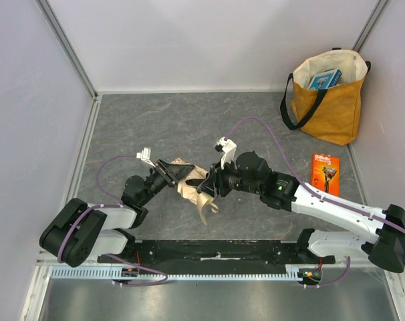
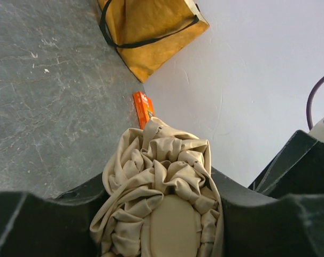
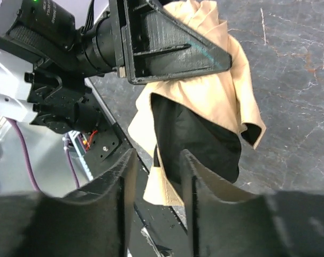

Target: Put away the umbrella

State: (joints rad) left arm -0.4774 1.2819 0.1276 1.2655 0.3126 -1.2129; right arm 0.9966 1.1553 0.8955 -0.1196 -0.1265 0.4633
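The beige umbrella [image 1: 189, 192] is bunched at the near middle of the grey table [image 1: 156, 127]. The left gripper [image 1: 178, 172] is clamped on its gathered fabric, and the right gripper [image 1: 208, 186] is open beside a fold (black lining showing). The mustard tote bag [image 1: 333, 100] stands far right.

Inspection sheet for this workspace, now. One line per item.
Surface: grey marbled table, no spills seen.
Job's things: umbrella, beige canopy bunched and partly hanging with its black inside showing; held off the table, not in the bag; shaft and handle not seen.
Clutter: mustard tote bag upright in the far right corner, a blue box inside; orange pack flat on the table nearer than the bag.
Grippers: left hand shut on the bunched canopy; right hand is open beside a fold, not gripping it.
Cables: purple cables loop off both arms, apart from the umbrella.
Surroundings: pale walls, nothing else seen.
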